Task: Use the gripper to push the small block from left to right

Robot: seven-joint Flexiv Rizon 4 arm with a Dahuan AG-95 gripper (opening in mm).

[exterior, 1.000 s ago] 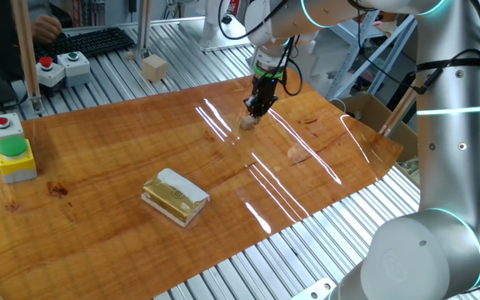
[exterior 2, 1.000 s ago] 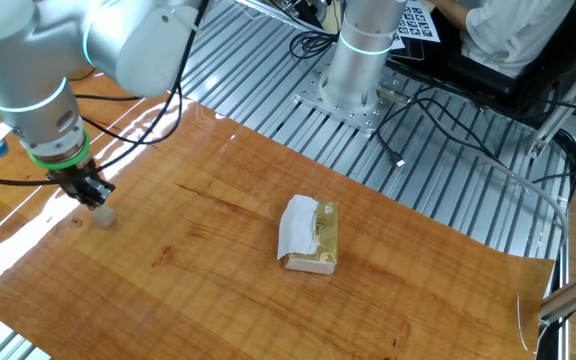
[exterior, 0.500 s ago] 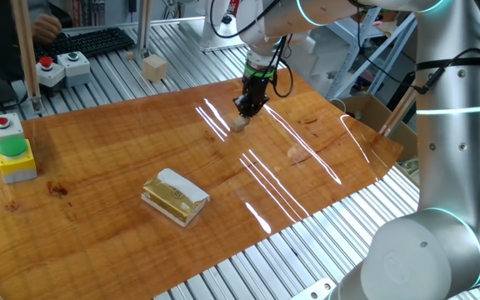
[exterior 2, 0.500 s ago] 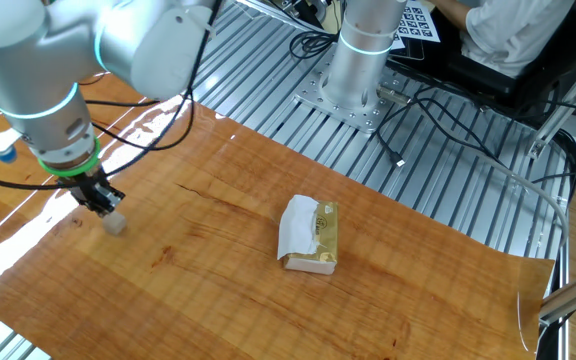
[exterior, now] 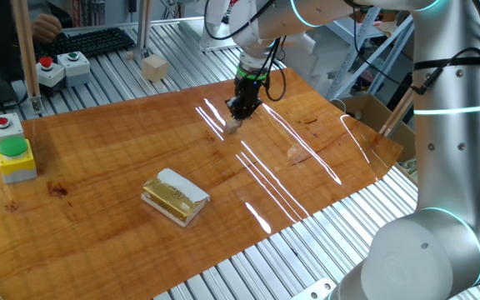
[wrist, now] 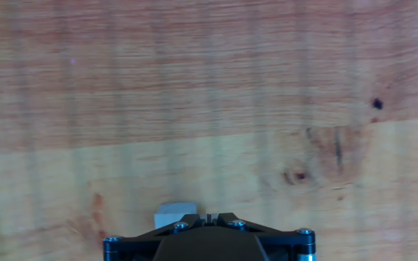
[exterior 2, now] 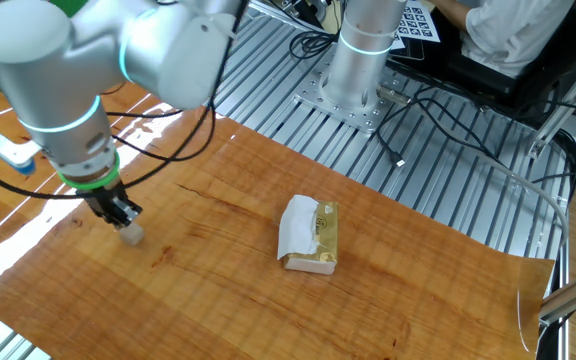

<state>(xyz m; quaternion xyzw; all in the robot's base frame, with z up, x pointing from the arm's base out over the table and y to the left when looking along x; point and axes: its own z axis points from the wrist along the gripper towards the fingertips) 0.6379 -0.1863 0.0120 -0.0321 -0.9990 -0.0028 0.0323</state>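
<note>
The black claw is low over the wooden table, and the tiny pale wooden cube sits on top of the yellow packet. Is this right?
Not quite: the tiny pale wooden cube sits on the wooden table beside the black claw, far from the yellow packet. The other fixed view shows this.

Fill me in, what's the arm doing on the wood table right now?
The single arm has its gripper down at the wooden tabletop, fingers together, pressed against the small block to slide it across the board. In the hand view the block sits right at the fingertips, slightly off to one side. A yellow packet with white wrapping lies apart from them, untouched. Button boxes and a larger cube sit at the table's edge.
</note>
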